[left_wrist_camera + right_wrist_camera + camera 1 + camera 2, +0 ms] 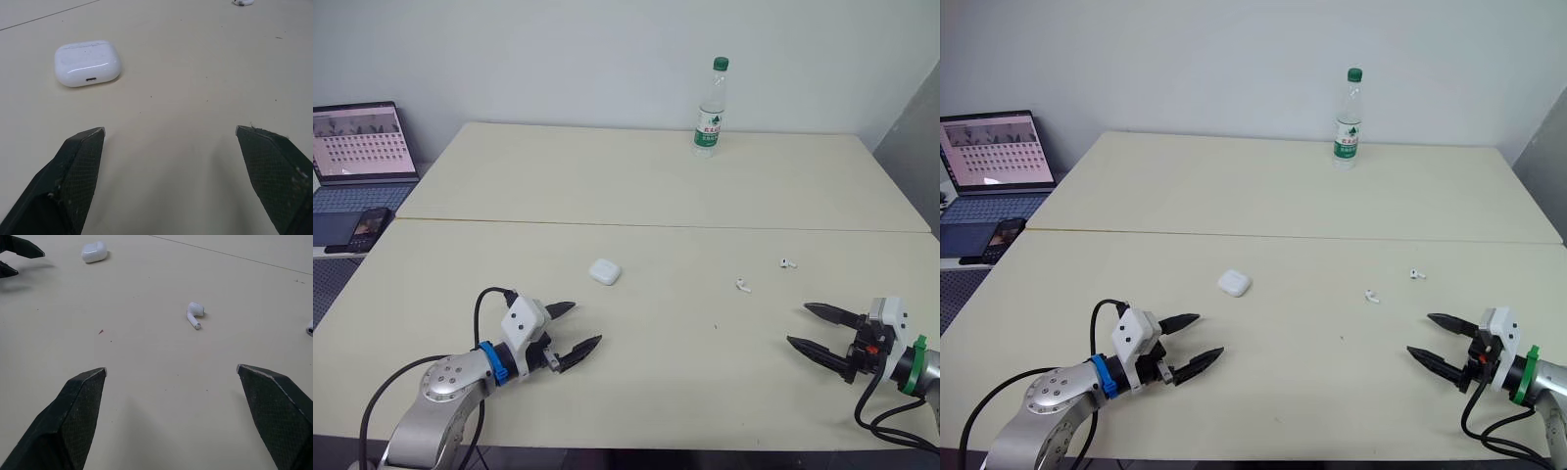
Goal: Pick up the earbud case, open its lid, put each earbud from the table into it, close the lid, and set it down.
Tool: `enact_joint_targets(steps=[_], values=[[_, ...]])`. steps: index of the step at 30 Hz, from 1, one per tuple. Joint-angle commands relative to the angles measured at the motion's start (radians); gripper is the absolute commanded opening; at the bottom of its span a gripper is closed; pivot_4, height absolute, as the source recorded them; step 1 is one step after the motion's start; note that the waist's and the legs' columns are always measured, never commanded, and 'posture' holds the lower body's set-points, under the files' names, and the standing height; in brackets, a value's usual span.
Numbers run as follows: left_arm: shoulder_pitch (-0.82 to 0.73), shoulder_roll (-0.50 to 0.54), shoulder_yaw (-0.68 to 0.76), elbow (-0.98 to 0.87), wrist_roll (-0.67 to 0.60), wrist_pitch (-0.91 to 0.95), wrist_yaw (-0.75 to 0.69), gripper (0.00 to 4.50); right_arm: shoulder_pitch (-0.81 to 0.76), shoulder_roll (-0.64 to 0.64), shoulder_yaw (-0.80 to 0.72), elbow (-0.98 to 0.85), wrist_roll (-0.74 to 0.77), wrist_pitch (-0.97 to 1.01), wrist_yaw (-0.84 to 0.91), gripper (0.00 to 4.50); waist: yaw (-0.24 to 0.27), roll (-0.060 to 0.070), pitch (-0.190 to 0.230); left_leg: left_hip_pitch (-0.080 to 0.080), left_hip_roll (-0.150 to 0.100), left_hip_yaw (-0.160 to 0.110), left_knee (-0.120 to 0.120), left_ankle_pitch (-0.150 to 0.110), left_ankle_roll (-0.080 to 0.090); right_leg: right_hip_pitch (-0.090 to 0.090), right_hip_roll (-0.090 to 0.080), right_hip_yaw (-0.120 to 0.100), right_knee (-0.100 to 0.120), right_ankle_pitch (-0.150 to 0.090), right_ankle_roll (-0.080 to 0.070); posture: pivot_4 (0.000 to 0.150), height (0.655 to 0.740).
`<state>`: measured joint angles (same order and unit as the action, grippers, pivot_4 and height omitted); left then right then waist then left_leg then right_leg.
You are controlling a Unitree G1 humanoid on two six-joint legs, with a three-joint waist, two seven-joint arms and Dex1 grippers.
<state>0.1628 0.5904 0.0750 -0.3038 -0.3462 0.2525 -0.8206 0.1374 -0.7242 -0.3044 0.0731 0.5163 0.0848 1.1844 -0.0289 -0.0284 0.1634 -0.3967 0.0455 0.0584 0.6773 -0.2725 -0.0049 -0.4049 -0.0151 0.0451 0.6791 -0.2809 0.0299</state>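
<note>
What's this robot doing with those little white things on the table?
Nothing is being held yet. The robot's left gripper and right gripper both hover open, low over the table. The white earbud case lies closed just ahead of the left gripper. Two loose earbuds lie ahead of the right gripper: the nearer earbud and the farther earbud. Picking up the case and loading the earbuds hasn't begun. A water bottle stands at the table's far edge.

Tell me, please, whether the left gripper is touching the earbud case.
Apart: the left wrist view shows bare table between the left gripper and the earbud case.
</note>
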Motion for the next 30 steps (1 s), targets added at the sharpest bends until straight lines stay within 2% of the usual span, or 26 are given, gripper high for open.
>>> enact_joint_targets(steps=[1,12,17,23,30], values=[[-0.005,-0.010,-0.004,-0.028,-0.002,-0.035,0.000,4.50,-0.003,-0.006,-0.036,-0.013,0.006,-0.022,-0.005,4.47,0.000,0.000,0.000,0.000,0.000,0.000,0.000,0.000,0.000,0.000,0.000,0.000,0.000,0.000,0.000,0.150,0.7362],[0.005,-0.046,0.029,-0.061,-0.037,-0.027,0.027,4.50,0.039,-0.001,-0.041,-0.093,0.018,0.003,-0.042,4.47,0.000,0.000,0.000,0.000,0.000,0.000,0.000,0.000,0.000,0.000,0.000,0.000,0.000,0.000,0.000,0.150,0.7362],[-0.028,-0.076,0.032,-0.056,-0.042,-0.011,0.083,4.50,0.054,0.001,-0.044,-0.149,0.051,0.045,-0.044,4.47,0.001,0.000,0.000,0.000,0.000,0.000,0.000,0.000,0.000,0.000,0.000,0.000,0.000,0.000,0.000,0.150,0.7362],[-0.116,-0.115,0.032,0.010,-0.007,0.022,0.195,4.50,0.066,0.035,-0.032,-0.289,0.093,0.096,-0.096,4.47,0.002,0.000,0.000,0.000,0.000,-0.001,0.000,0.000,0.000,0.000,0.001,0.000,0.001,0.000,0.000,0.150,0.7362],[-0.225,-0.207,-0.042,0.118,0.082,0.001,0.292,4.50,0.089,0.093,0.024,-0.504,0.125,0.153,-0.180,4.47,0.002,0.000,0.000,-0.001,-0.001,-0.001,0.000,0.000,0.000,0.000,0.001,0.000,0.000,0.000,0.001,0.150,0.7362]])
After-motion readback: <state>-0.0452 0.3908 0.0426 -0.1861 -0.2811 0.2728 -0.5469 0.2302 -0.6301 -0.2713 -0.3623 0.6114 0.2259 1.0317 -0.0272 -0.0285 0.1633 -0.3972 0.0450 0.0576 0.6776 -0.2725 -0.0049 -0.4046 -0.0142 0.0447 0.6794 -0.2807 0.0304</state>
